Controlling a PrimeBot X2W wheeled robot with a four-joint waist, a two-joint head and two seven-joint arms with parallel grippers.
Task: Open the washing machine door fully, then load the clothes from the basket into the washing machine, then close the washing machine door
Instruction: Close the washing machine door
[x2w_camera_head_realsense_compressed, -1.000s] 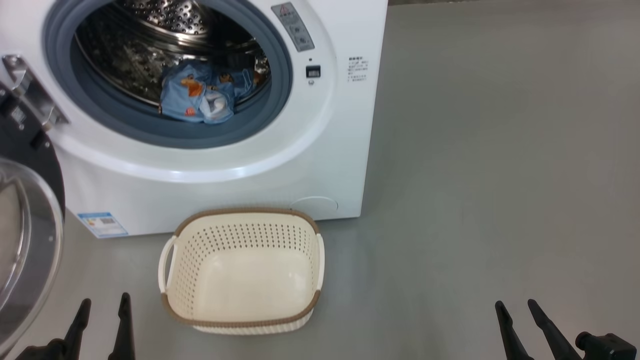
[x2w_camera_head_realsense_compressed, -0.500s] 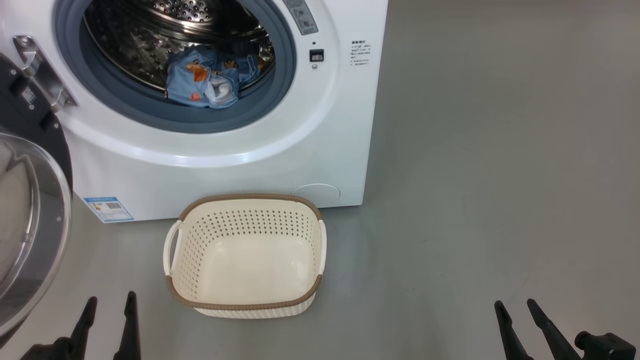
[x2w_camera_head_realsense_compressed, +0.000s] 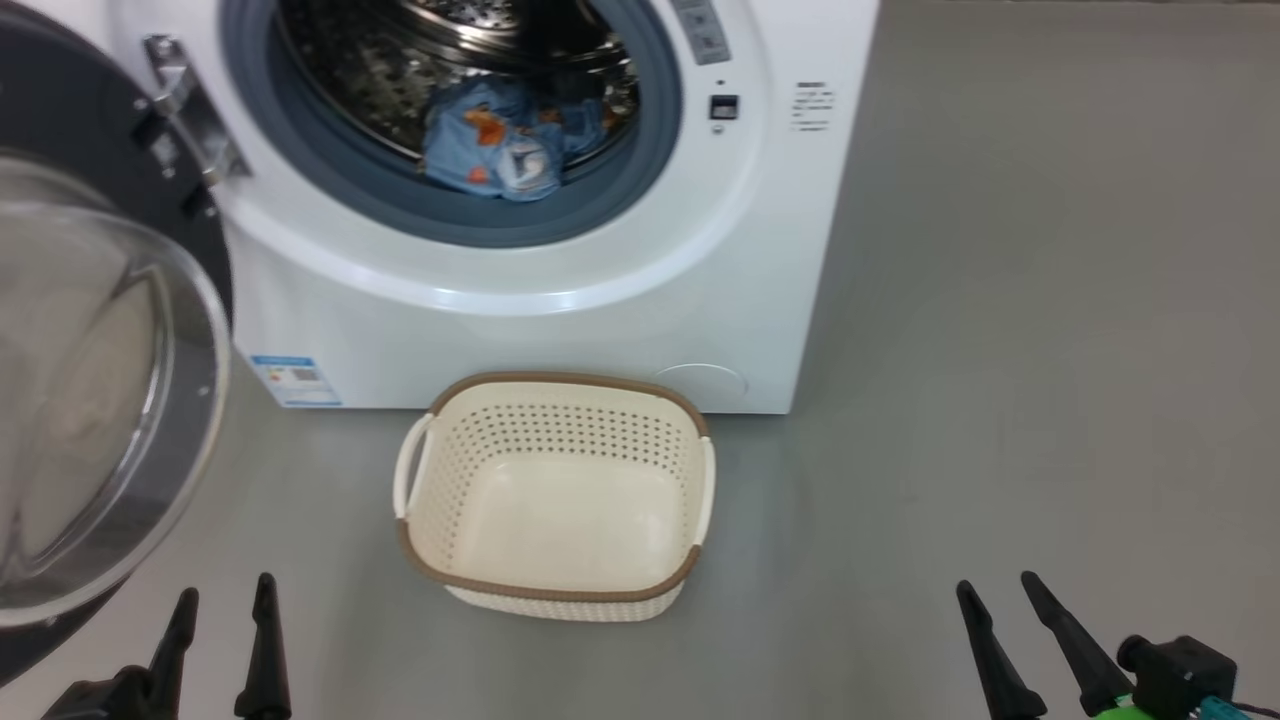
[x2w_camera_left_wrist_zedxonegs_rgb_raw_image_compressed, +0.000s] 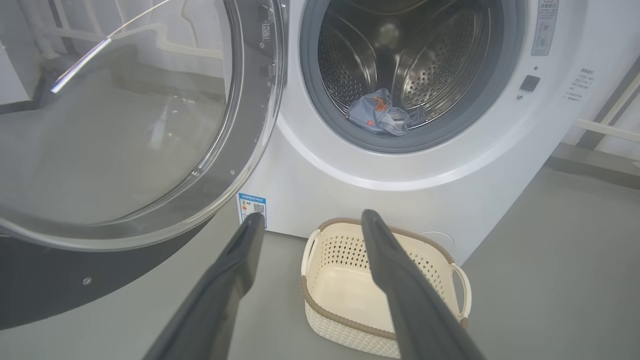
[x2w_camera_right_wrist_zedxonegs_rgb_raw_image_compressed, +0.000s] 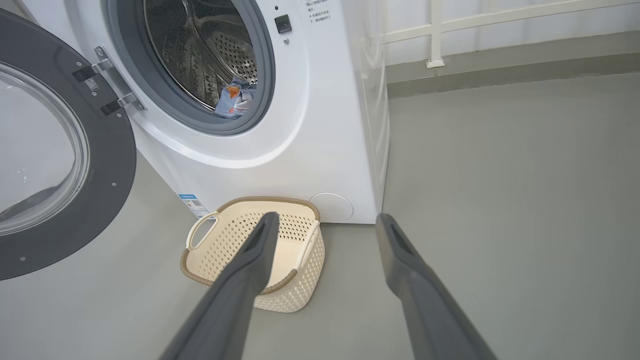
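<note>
The washing machine (x2w_camera_head_realsense_compressed: 560, 330) stands on the grey floor (x2w_camera_head_realsense_compressed: 1000, 350) with its drum mouth uncovered. The washing machine door (x2w_camera_head_realsense_compressed: 100, 380) is swung wide on its hinge to the robot's left, clear of the opening, as loading requires. The basket (x2w_camera_head_realsense_compressed: 560, 382) sits on the floor just in front of the machine's base, below the opening, placed for a short lift into the drum; nothing lies in it. The clothes (x2w_camera_head_realsense_compressed: 495, 150) lie bunched at the bottom of the drum, just behind the rubber gasket. Judgement: loading appears complete, and closing the door is the step outstanding. The left gripper (x2w_camera_head_realsense_compressed: 226, 590) hangs low near the door's lower edge, fingers spread wide, holding and touching nothing. The right gripper (x2w_camera_head_realsense_compressed: 995, 582) is well apart to the right over bare floor, likewise wide open and empty.
</note>
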